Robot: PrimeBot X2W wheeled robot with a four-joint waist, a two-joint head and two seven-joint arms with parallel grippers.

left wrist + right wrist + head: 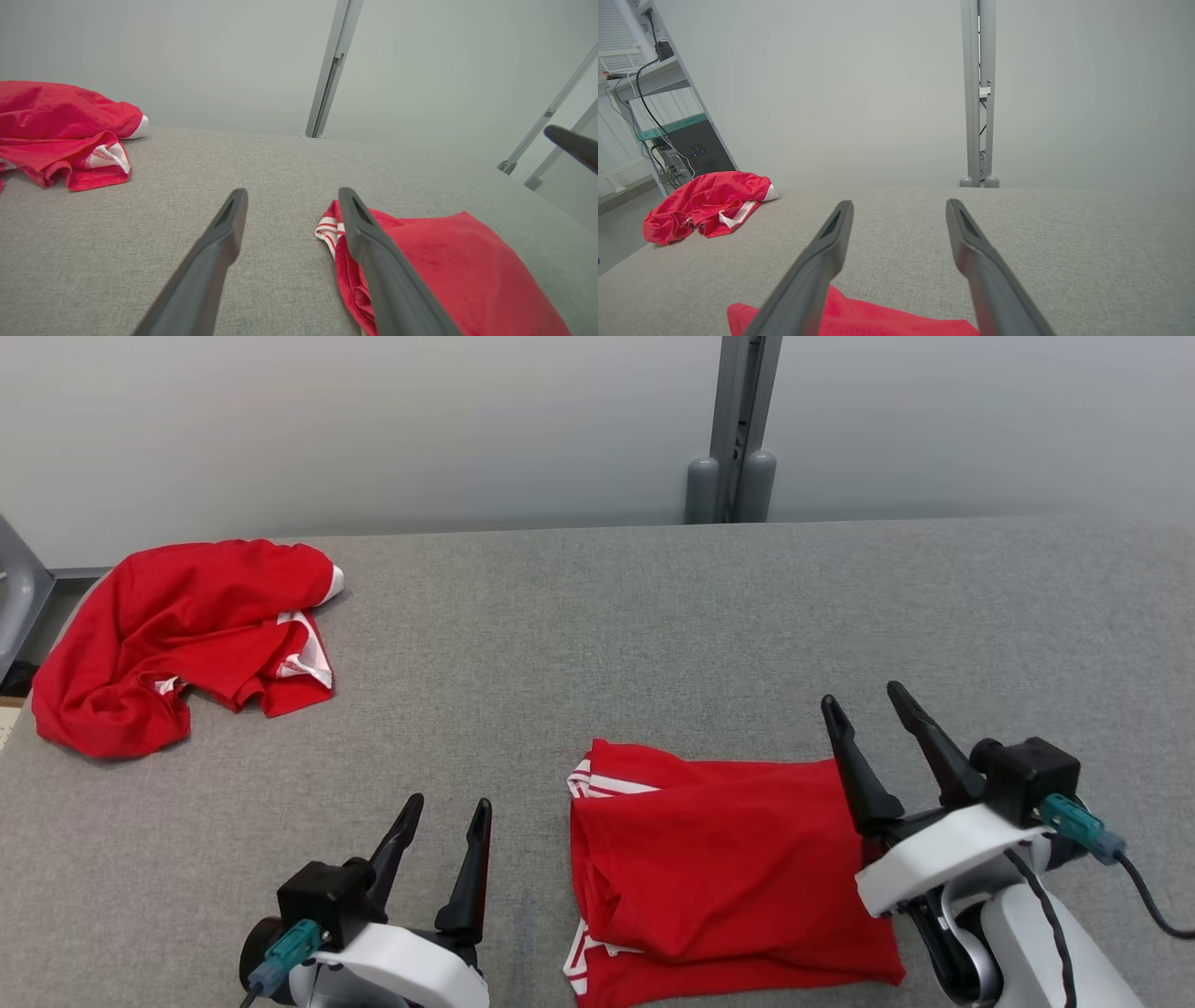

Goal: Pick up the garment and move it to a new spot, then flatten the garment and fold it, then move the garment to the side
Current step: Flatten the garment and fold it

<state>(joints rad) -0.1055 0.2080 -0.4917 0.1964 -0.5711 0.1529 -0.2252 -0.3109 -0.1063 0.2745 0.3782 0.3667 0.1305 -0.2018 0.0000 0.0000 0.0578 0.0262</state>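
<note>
1. left gripper (449, 801) is the nearest thing, low at the front edge of the desk (597, 616), left of the middle. its two dark fingers are spread wide and nothing is between them. it hangs just beside the left border of the folded garment (728, 868), apart from the cloth.
2. right gripper (863, 695) has its jaws spread too, and they are empty. it stands over the right border of the folded garment, fingers pointing to the far edge. in the right wrist view the red cloth lies under the fingers, not between them.
3. the folded garment is red with white stripes. it lies near the front edge, right of the middle, between the two grippers. it is a compact stack of layers, a little puffed, with the striped hems showing on its left border. i judge that the fold is done and only the move to the side is left. open jaws at two opposite borders suit well for taking both sides, so the layers do not slide apart.
4. a second garment (177, 635), also red, lies crumpled at the far left corner, well apart. i cannot tell if it waits for folding.
5. a grey post (742, 429) stands behind the far edge.
</note>
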